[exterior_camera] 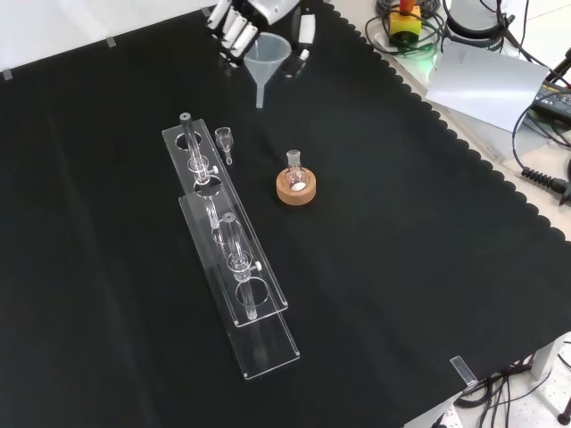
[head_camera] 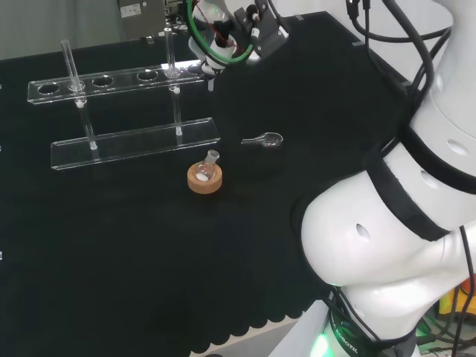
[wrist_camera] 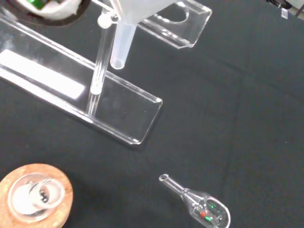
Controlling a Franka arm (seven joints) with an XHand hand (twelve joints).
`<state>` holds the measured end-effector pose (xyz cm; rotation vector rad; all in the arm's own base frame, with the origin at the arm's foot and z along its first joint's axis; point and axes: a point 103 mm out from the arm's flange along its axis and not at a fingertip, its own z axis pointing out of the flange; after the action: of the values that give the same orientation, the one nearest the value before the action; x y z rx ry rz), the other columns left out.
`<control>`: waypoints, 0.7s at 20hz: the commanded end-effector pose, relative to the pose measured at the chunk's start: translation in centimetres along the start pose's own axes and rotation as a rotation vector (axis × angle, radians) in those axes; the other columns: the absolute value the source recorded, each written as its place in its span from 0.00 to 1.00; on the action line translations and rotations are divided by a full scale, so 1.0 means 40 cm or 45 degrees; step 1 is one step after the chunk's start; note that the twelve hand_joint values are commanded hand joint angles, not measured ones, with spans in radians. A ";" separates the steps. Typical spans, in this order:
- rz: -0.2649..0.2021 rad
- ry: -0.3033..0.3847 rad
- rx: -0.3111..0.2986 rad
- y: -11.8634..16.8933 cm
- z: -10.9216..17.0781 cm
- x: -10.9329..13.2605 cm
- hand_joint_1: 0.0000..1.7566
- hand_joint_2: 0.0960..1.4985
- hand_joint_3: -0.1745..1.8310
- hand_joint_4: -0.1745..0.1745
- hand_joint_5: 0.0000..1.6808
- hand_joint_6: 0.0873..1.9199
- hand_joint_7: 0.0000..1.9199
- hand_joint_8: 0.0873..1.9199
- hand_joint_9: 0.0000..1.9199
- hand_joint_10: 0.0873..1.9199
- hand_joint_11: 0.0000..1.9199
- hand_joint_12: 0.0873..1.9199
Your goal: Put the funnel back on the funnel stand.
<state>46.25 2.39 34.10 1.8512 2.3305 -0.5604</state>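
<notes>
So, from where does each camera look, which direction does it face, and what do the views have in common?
Head view: behind and above the arm's base, facing the bench; white arm links on the right.
Front view: before the arm, looking down on the cloth; the hand holds the funnel at the top.
Wrist view: at the wrist, looking past the funnel's stem to the funnel stand.
Shared: the round flask on its cork ring.

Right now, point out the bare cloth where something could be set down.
In the front view, the cloth right of the cork ring lies bare to the scalloped edge, as does the area left of the funnel stand. It is crowded between stand, small glass scoop and flask.
</notes>
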 end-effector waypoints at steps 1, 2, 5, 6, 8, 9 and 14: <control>0.030 0.013 0.015 0.078 -0.006 -0.082 0.45 0.41 0.36 0.38 0.32 0.32 0.32 0.33 0.51 0.21 0.30 0.64; 0.024 0.013 0.013 0.093 -0.010 -0.084 0.45 0.41 0.36 0.38 0.32 0.32 0.32 0.33 0.51 0.21 0.30 0.64; 0.003 0.019 0.003 0.132 -0.019 -0.097 0.45 0.41 0.36 0.38 0.32 0.32 0.32 0.33 0.51 0.21 0.30 0.64; 0.004 0.030 -0.021 0.131 -0.015 -0.106 0.45 0.41 0.36 0.38 0.32 0.32 0.32 0.33 0.51 0.21 0.30 0.64; 0.004 0.035 -0.011 0.138 -0.014 -0.113 0.45 0.41 0.36 0.38 0.32 0.32 0.32 0.33 0.51 0.21 0.30 0.64; 0.003 0.036 -0.002 0.144 -0.014 -0.115 0.45 0.41 0.36 0.38 0.32 0.32 0.32 0.33 0.51 0.21 0.30 0.64; -0.015 0.031 0.073 0.239 -0.016 -0.121 0.45 0.41 0.36 0.38 0.31 0.32 0.32 0.33 0.51 0.21 0.30 0.64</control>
<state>51.23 -1.18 34.73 1.9210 2.3147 -0.5450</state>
